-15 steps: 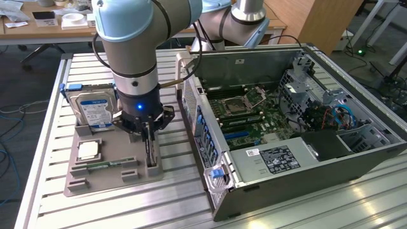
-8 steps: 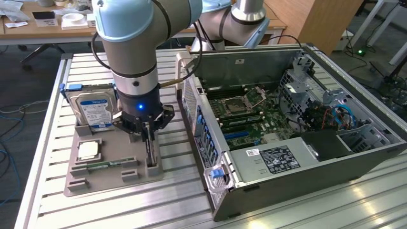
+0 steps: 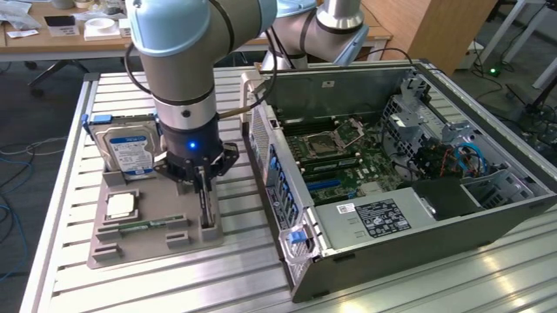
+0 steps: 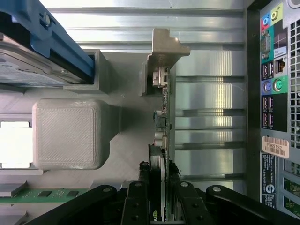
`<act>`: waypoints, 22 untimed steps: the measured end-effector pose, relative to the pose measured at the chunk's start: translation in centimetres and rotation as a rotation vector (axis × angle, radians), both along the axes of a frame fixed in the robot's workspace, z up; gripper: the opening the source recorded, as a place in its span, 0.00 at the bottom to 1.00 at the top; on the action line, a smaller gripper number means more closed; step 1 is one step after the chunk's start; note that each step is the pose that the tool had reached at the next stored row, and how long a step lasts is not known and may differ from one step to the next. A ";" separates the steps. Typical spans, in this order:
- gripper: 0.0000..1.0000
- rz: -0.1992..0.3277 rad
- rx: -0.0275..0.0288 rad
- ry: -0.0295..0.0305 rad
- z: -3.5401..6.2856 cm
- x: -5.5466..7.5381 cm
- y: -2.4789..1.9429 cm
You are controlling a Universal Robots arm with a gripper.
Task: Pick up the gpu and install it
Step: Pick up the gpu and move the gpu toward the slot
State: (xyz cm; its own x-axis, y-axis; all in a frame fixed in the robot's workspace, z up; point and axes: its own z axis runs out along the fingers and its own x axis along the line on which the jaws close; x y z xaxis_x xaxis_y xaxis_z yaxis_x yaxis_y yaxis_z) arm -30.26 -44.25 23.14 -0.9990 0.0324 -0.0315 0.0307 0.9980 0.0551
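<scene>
The hand (image 3: pixel 202 195) is clamped on the gpu (image 4: pixel 161 124), which stands on edge directly beneath it in the grey holder (image 3: pixel 148 244) (grasped, not lifted). Carrying it to the open computer case (image 3: pixel 392 254) beside the hand and seating it are not yet done.

A robotics lab: slatted aluminium bench (image 3: pixel 435 287), opened computer case (image 3: pixel 348 81), cluttered desk (image 3: pixel 52 40), loose floor cables (image 3: pixel 13 156)

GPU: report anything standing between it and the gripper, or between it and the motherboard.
Nothing visible separates the gripper from the gpu; it sits at the card's upper edge. Toward the motherboard, the case's rear panel rises between the holder and the open interior.
</scene>
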 end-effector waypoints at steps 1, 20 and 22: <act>0.26 0.000 -0.0002 0.0000 0.16 0.0 0.00; 0.26 0.000 -0.0002 0.0000 5.71 0.0 0.02; 0.26 0.000 -0.0001 -0.0001 6.32 0.0 0.02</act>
State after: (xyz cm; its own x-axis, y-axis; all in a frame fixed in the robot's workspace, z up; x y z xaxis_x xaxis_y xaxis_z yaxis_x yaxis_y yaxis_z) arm -30.25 -44.23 29.47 -0.9990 0.0324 -0.0316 0.0306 0.9980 0.0550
